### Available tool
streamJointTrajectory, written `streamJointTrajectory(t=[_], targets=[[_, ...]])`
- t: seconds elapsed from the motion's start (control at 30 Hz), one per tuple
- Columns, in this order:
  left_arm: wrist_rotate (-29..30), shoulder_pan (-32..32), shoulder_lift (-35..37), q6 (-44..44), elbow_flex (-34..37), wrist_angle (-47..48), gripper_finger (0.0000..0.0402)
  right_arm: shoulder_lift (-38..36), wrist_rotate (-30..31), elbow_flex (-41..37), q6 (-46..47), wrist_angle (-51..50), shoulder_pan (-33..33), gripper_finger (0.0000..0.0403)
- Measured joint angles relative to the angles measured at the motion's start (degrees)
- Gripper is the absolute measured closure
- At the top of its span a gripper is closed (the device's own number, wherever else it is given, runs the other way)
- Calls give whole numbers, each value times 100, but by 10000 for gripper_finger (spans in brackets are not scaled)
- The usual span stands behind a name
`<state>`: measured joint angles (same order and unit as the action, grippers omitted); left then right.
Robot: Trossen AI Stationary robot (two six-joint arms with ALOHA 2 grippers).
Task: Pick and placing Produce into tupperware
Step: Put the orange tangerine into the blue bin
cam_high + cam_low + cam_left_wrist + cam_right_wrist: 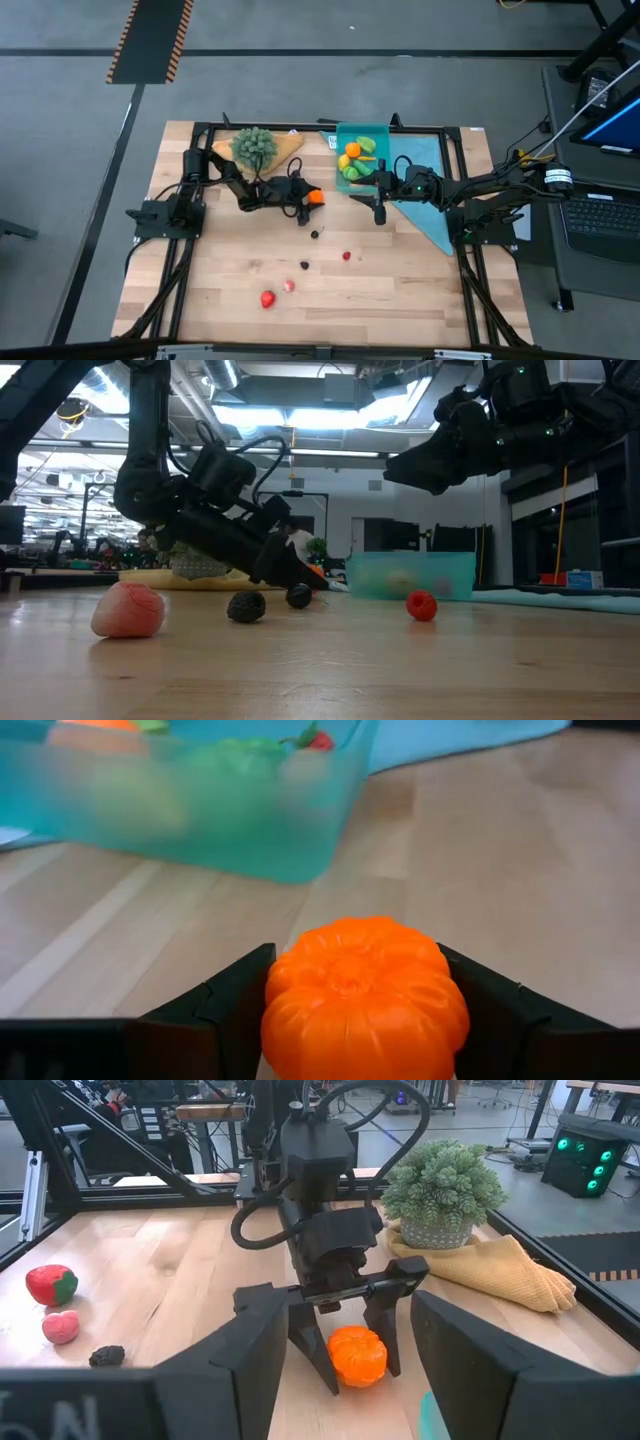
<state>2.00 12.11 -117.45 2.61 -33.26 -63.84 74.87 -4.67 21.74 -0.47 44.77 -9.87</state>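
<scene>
**Left claw closing on orange pumpkin, lift and carry to tupperware pending**

Left claw [347, 1342] is sitting low on the desk [400, 290], fingers [215, 1010] bracketing the orange pumpkin [362, 1000] on both sides and touching or nearly touching it. Grasp looks made or almost made; pumpkin is resting on the wood, not lifted yet.

Step in hand: pick phase for this piece. Next move is calling for a firm squeeze, a straight lift high enough to clear the box wall, then a short carry to the tupperware [362, 150], which is standing just beyond the pumpkin and already holding several pieces.

Right claw [378, 208] is hovering above the desk beside the tupperware, jaws partly open, holding nothing. It's close to the drop path, so collision risk is worth watching.

Loose produce is waiting farther off: strawberry [267, 298], pink piece [288, 286], dark berries [314, 234], red raspberry [346, 256].
</scene>
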Motion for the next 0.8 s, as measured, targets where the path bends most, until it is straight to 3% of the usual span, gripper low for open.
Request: streamJointTrajectory(t=[0.43,0.8], targets=[[-931,276,67,131,2,-693,171,0,0,0,24,0,-1,189],[-1550,331,943,-172,2,-385,171,0,0,0,22,-4,-2,189]])
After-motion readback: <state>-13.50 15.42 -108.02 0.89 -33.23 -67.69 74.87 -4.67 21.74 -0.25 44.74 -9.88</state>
